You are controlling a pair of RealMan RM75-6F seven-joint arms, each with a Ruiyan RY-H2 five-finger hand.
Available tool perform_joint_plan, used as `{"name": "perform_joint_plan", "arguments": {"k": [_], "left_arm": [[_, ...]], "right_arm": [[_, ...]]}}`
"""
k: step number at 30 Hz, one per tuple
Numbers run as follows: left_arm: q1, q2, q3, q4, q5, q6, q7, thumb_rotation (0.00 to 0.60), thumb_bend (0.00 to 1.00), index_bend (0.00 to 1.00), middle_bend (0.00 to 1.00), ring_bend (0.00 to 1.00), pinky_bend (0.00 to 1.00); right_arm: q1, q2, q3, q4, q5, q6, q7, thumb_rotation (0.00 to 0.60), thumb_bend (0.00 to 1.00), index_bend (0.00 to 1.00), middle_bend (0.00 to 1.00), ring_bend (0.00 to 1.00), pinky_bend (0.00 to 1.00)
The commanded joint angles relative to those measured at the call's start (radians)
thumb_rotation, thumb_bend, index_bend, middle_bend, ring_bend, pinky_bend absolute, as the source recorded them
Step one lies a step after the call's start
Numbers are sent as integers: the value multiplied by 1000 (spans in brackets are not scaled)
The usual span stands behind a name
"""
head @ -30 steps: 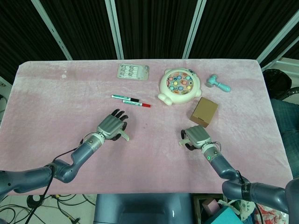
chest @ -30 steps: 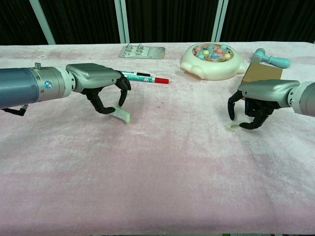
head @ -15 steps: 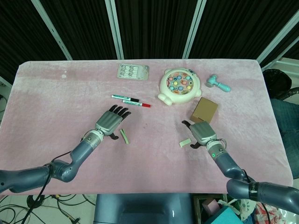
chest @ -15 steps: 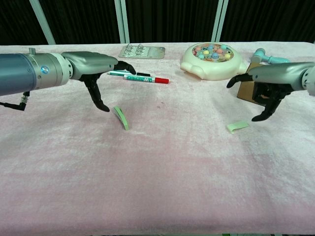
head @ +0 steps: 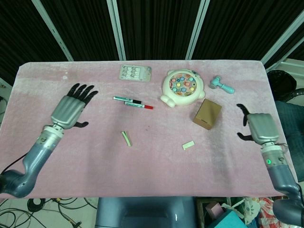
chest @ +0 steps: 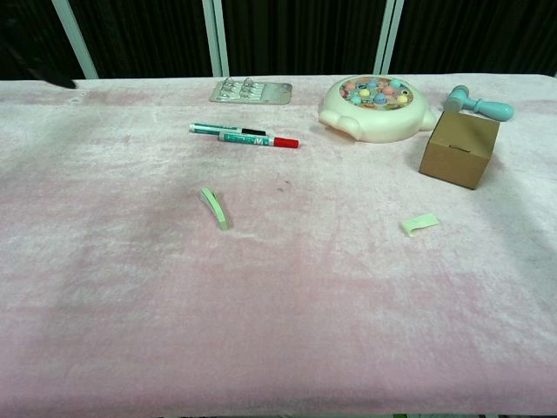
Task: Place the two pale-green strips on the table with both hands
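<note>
Two pale-green strips lie loose on the pink tablecloth. One strip (head: 126, 138) (chest: 214, 208) lies left of centre; the other strip (head: 188, 145) (chest: 420, 224) lies right of centre, in front of the cardboard box. My left hand (head: 72, 105) hovers open at the far left, fingers spread, well away from its strip. At the far right edge my right hand (head: 259, 127) is open too, empty, beyond the box. Neither hand shows clearly in the chest view.
A cardboard box (head: 207, 114) stands right of centre. Behind it sit a cream toy with coloured pegs (head: 180, 87) and a teal toy hammer (head: 222, 85). Two markers (head: 133, 102) and a blister pack (head: 135, 72) lie at the back left.
Both hands have drawn back from the released strips, the left far to the left, the right far to the right, leaving the chest view. The strips stay where they lay.
</note>
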Motion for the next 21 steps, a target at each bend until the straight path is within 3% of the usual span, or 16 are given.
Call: {"name": "perform_joint_plan", "arguments": {"k": [1,5,11,21], "left_arm": [[156,94,83,-99,111,169,-50,600,97,93,22,0,0],[302,127,169,-106,244,341,-108,600,97,93,22,0,0],[452,120,261,-74,323,464,-219,600,97,93,23,0,0],[560,34,258,68,376,587,-312,600,98,116,11,0,0]], "right_arm": [[-191,-28,-47,112,-177,267,128,600,71,137,199,326,218],[-295,-74,-92,164,-234,384,143,600,72,102,152,283,189],[-382,-133,-137,198,-324,475,176,600,71,69,149,285,189],[-430,-170,-168,229,-412,498,141,600,70,58,151,285,189]]}}
